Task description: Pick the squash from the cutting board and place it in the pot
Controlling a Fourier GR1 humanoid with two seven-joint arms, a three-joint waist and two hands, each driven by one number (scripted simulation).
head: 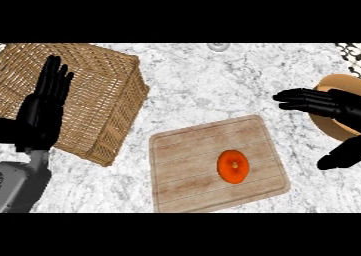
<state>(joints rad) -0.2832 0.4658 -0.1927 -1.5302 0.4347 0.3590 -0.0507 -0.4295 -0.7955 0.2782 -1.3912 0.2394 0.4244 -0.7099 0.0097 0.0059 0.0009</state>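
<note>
White marble counter [212,85] veined with grey filled the view, a large woven wicker basket [94,95] sat at its left, a small round pale fitting [218,46] lay at the far edge, dark patterned patches marked both far corners, lighting was even.

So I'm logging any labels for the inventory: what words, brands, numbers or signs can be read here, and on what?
None can be read.
Wicker basket, cutting board, squash: no text on them.
Left forearm: a dark mark near the picture's edge, too blurred to read.
</note>
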